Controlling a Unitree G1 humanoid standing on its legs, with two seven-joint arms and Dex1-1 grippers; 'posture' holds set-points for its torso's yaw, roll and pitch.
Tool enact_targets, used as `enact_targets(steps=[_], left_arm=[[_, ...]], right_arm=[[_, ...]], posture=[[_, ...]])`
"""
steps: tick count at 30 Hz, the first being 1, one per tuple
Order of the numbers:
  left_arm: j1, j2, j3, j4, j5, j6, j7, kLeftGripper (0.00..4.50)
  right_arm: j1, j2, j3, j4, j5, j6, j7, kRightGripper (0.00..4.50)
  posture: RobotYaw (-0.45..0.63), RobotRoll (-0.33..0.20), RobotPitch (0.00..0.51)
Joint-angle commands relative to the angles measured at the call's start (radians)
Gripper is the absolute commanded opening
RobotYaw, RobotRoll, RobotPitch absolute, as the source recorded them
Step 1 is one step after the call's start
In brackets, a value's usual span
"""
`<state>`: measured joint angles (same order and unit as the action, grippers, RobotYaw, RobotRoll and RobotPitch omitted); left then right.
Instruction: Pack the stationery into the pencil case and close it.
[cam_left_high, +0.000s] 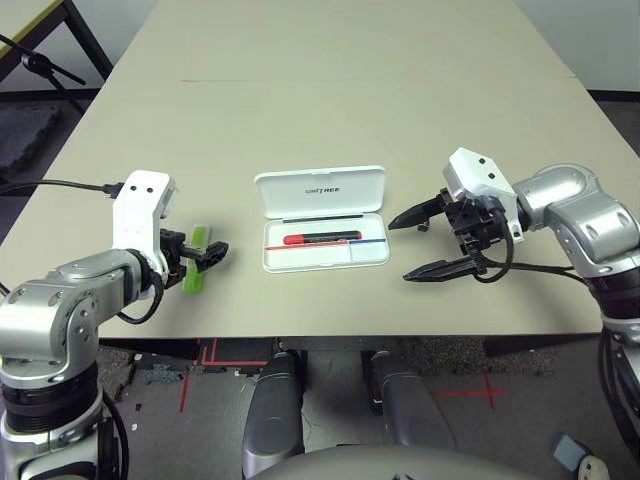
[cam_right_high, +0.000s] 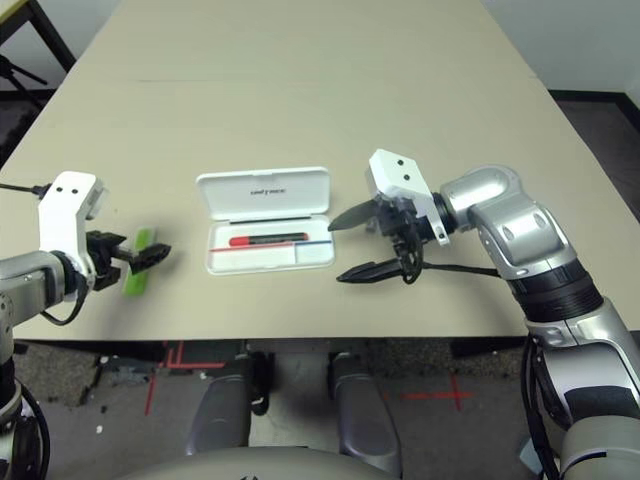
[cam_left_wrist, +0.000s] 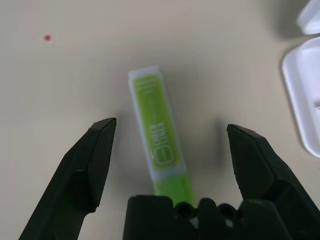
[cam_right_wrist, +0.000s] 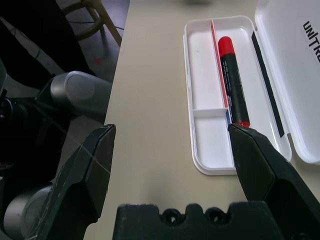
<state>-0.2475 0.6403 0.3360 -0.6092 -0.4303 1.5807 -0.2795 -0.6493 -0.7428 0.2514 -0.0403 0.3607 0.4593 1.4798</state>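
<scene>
I see case lying open, marker inside | my left hand spread wide over highlighter | my right hand spread wide, empty, beside case

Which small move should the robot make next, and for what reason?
Probably lower the open left gripper and close it on the green highlighter. The highlighter lies on the table between its fingers, outside the open pencil case, where the marker already lies.
</scene>
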Motion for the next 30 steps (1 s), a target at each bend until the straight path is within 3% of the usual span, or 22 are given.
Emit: enact_targets(steps=[1, 12, 15, 22, 23, 30], left_arm=[[0.017, -0.017, 0.005, 0.019, 0.035, 0.016, 0.025, 4.50], [0.006, -0.096, 0.011, 0.086, 0.044, 0.031, 0.034, 4.50], [-0.002, -0.109, 0.016, 0.100, 0.046, 0.030, 0.034, 3.86], [-0.011, -0.095, 0.014, 0.102, 0.044, 0.026, 0.022, 1.24], [-0.008, -0.079, 0.011, 0.099, 0.038, 0.016, 0.011, 1.08], [0.101, 0.129, 0.026, 0.088, -0.011, -0.246, -0.196, 1.08]], right_arm=[[0.011, 0.005, -0.004, -0.028, 0.010, -0.006, -0.006, 4.46], [0.016, 0.002, -0.010, -0.035, 0.006, -0.007, -0.021, 4.46], [0.017, 0.001, -0.009, -0.036, 0.005, -0.008, -0.025, 4.50], [0.018, 0.001, -0.008, -0.037, 0.004, -0.011, -0.032, 4.50], [0.018, 0.001, -0.008, -0.037, 0.003, -0.011, -0.033, 4.50], [0.019, 0.005, -0.002, -0.033, -0.001, -0.008, -0.041, 4.50]], posture=[[0.09, 0.000, 0.199], [0.08, 0.000, 0.196], [0.07, 0.000, 0.197], [0.07, 0.000, 0.196], [0.07, 0.000, 0.196], [0.08, 0.000, 0.196]])
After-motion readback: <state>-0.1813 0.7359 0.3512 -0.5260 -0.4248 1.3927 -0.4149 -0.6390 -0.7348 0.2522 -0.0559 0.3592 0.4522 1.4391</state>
